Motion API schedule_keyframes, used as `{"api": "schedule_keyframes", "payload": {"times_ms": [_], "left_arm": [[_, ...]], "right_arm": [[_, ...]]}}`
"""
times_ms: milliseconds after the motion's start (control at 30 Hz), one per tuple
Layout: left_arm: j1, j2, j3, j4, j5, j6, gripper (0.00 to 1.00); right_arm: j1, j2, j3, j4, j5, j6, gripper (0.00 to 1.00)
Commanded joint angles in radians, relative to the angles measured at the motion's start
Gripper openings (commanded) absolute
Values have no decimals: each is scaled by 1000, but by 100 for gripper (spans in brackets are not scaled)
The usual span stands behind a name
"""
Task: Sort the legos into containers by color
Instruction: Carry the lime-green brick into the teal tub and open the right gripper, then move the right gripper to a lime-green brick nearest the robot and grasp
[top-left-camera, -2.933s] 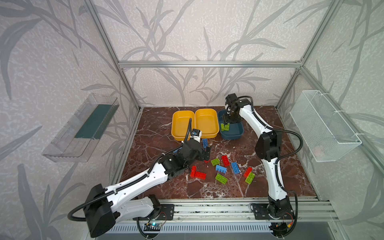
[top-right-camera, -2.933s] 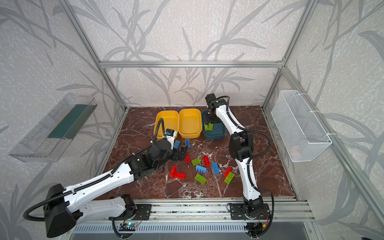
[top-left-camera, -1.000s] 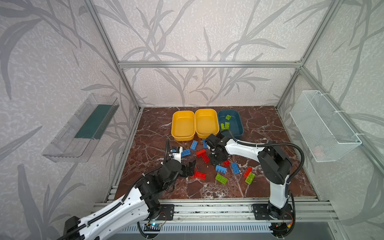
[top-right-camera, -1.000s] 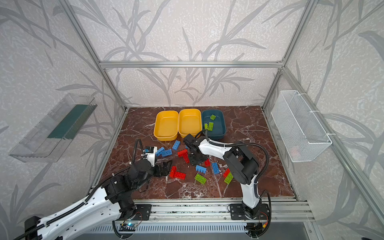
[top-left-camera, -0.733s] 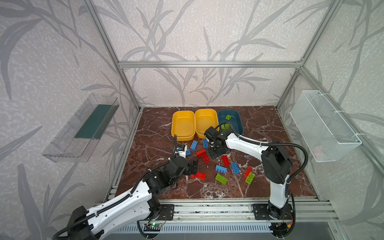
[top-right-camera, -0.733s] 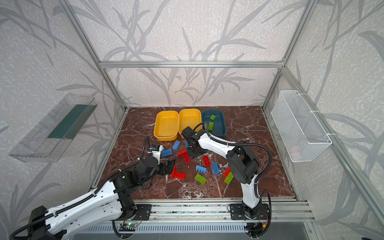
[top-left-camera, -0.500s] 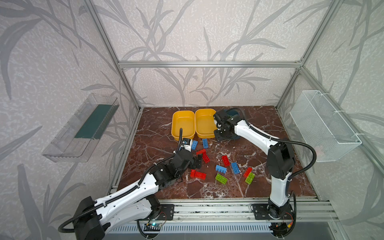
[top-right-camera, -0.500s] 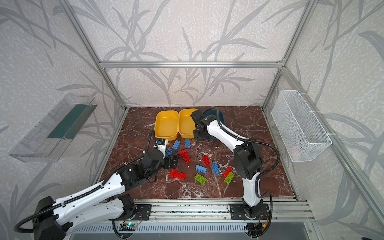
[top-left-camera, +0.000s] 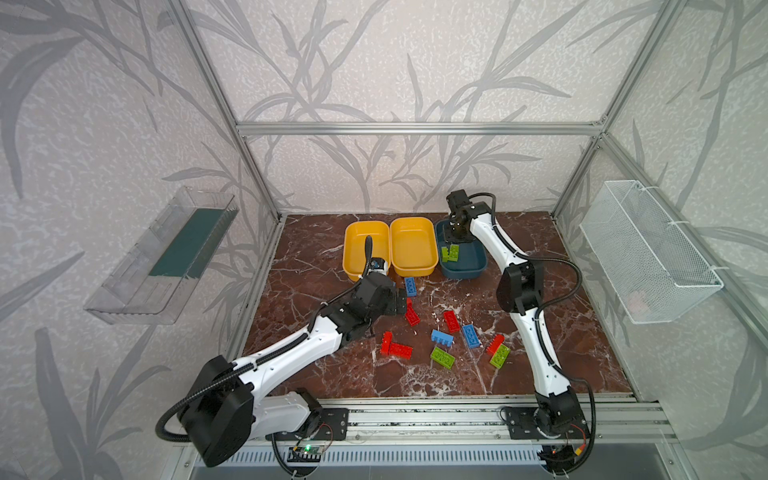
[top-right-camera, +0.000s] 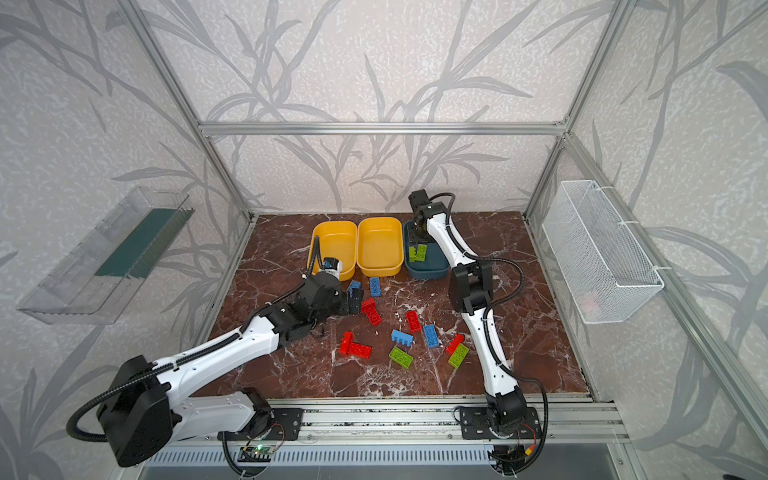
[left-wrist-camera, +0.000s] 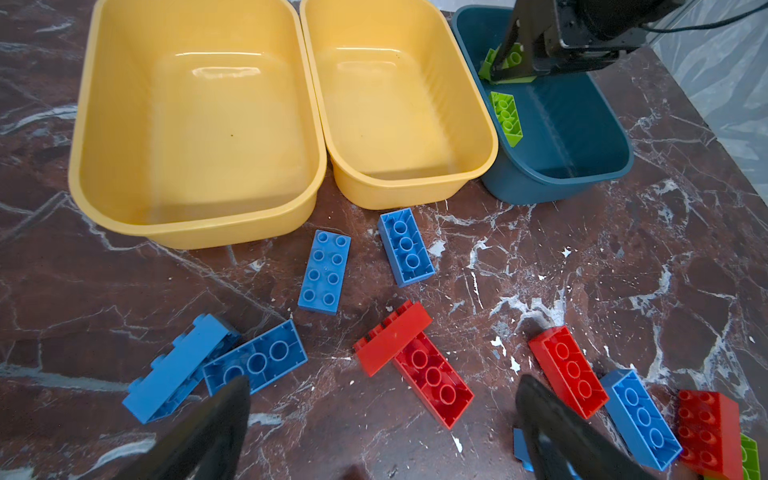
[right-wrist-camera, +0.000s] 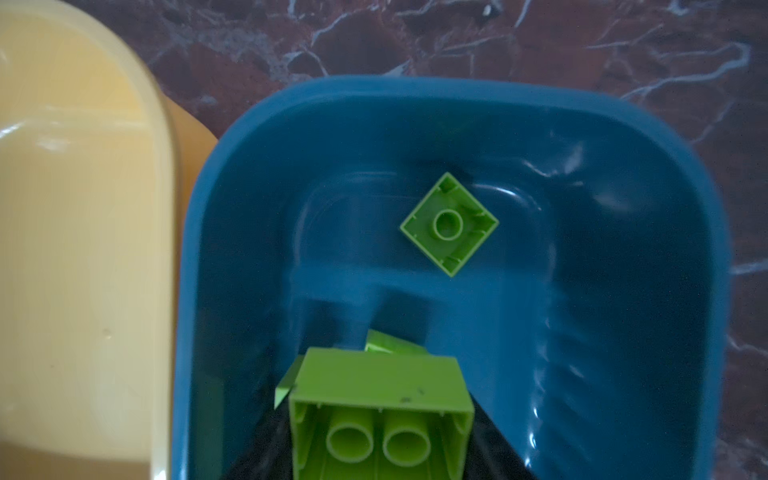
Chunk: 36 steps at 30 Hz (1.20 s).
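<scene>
Nearest the front of the marble worktop (top-left-camera: 415, 386), loose legos (top-left-camera: 395, 348) in red, blue and green lie unsorted, two green bricks (top-left-camera: 442, 358) among them. Just beyond, the left hand (top-left-camera: 401, 300), which sat closer to the front a second ago, has pushed forward. It hovers spread wide and empty over a red brick (left-wrist-camera: 432, 374), with blue bricks (left-wrist-camera: 324, 272) just ahead. Behind these, the two yellow tubs (left-wrist-camera: 195, 104) stand empty.

Farthest back is the right hand (top-left-camera: 454, 240), which a second ago was down among the loose pieces mid-worktop. It now hangs over the teal tub (top-left-camera: 471, 262) with a lime-green brick (right-wrist-camera: 380, 399) between its jaws. Whether that brick is still pinched or has just been let go cannot be told. A small square green brick (right-wrist-camera: 449, 224) already lies in the tub. On this showing, green looks close to sorted, while red and blue have yet to begin.
</scene>
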Motion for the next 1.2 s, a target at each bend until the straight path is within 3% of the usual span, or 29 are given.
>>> {"api": "schedule_keyframes", "payload": {"times_ms": [0, 167, 567, 733, 1000, 1167], "left_arm": [[10, 20, 59, -36, 43, 9, 99], [9, -27, 37, -46, 76, -3, 99], [-18, -343, -174, -122, 171, -77, 99], [-89, -488, -236, -189, 103, -108, 99], [-208, -627, -337, -227, 27, -202, 99], [-252, -683, -393, -227, 15, -265, 99]], "right_arm": [[-4, 26, 150, -149, -27, -5, 68], [17, -142, -57, -102, -25, 2, 70], [257, -855, -1081, 163, 14, 64, 71], [397, -1103, -1430, 235, -15, 122, 71], [528, -1301, -1730, 308, -65, 201, 70], [575, -1318, -1826, 399, -100, 219, 71]]}}
